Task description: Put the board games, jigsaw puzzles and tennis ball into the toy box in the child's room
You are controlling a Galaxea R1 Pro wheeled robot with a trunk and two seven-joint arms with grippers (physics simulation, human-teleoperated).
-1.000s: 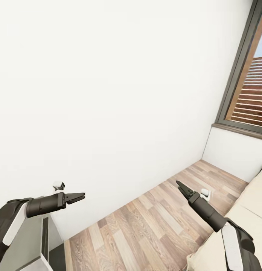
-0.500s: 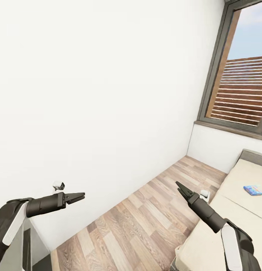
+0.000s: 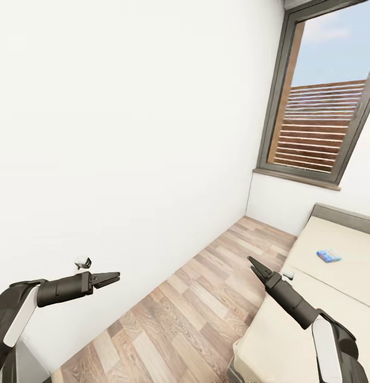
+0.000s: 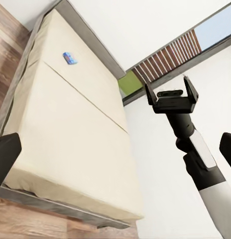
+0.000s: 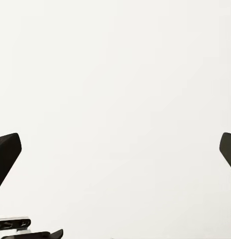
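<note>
A small blue board game [image 3: 328, 256] lies flat on the far section of the beige bed [image 3: 318, 308] at the right; the left wrist view shows the same blue box [image 4: 70, 58] on the mattress [image 4: 70, 139]. My left gripper [image 3: 113, 277] hangs in front of the white wall, open and empty. Over the floor by the bed's near edge, my right gripper [image 3: 253, 263] is also open and empty; from the left wrist camera it [image 4: 167, 82] shows with its fingers spread. The table and toy box are out of view.
A white wall [image 3: 126, 133] runs along the left. A strip of wood-plank floor [image 3: 195, 308] lies between wall and bed. A tall dark-framed window [image 3: 318, 117] stands beyond the grey headboard [image 3: 342, 215].
The view has swung right: more of the window and bed show, the blue box has come into sight, and the grey furniture at lower left has slid mostly out. Both arms hold their pose.
</note>
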